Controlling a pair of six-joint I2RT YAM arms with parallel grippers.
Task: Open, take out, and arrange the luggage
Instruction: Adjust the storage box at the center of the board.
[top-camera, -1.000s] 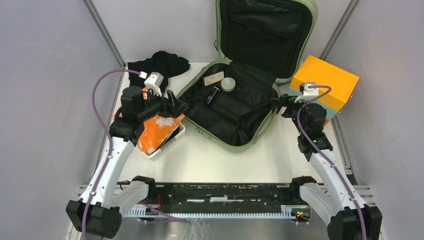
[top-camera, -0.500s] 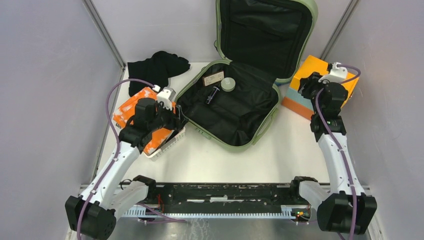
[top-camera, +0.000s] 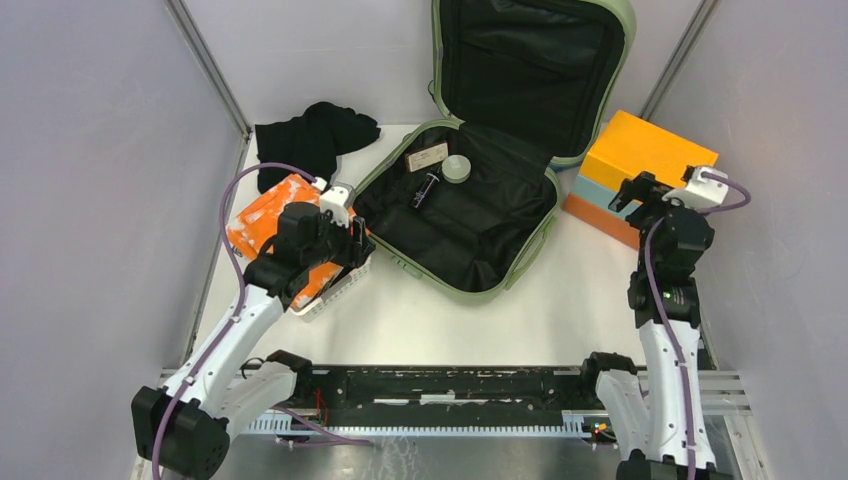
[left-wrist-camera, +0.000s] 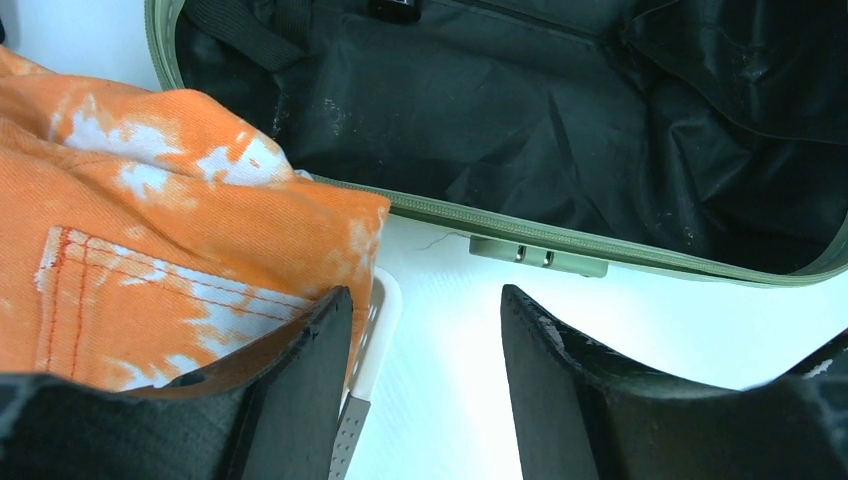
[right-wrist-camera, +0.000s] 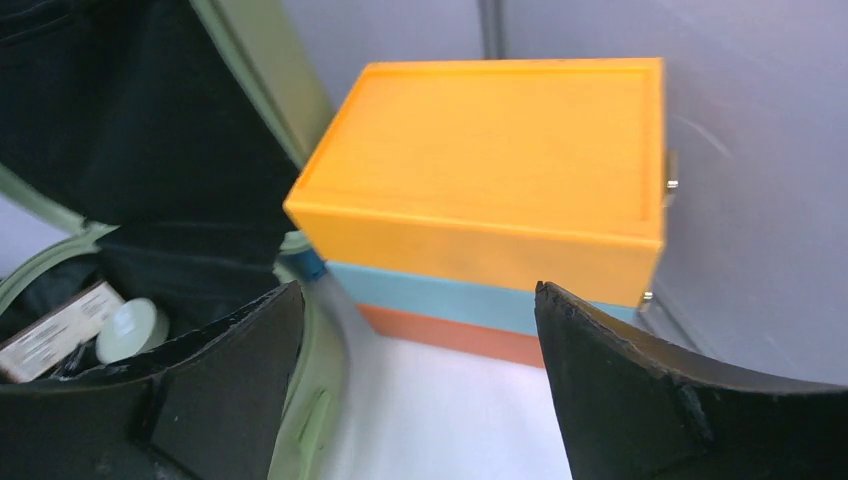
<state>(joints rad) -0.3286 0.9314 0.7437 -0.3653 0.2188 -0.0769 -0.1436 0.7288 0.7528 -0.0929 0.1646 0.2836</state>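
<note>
The right arm draws back from the open luggage (top-camera: 480, 220), which lies at the back middle of the table (top-camera: 560, 310), its lid standing up against the rear wall and its black-lined base facing up. A second ago the right gripper (top-camera: 630, 195) was at the case's right rim; it now hangs back on the right, facing the orange and light-blue box (top-camera: 645, 155), jaws spread wide with nothing between them. The left gripper (top-camera: 355, 245), which was at the case's left rim a second ago, has slid a little nearer, to the white basket (top-camera: 340, 290) just beside that rim. Its jaws are parted and empty. Its left finger (left-wrist-camera: 300, 380) is above an orange garment (left-wrist-camera: 150, 230) that rests in the basket. A black cloth (top-camera: 315, 135) sits at the far left corner. Three small things remain in the base: a round jar (top-camera: 457, 169), a labelled card or box (top-camera: 427, 157) and a small dark item (top-camera: 424, 190). The opening looks done and the clothing appears to be out; the left gripper's empty jaws suggest the garment has been set down, leaving the small items to be taken out and arranged.
</note>
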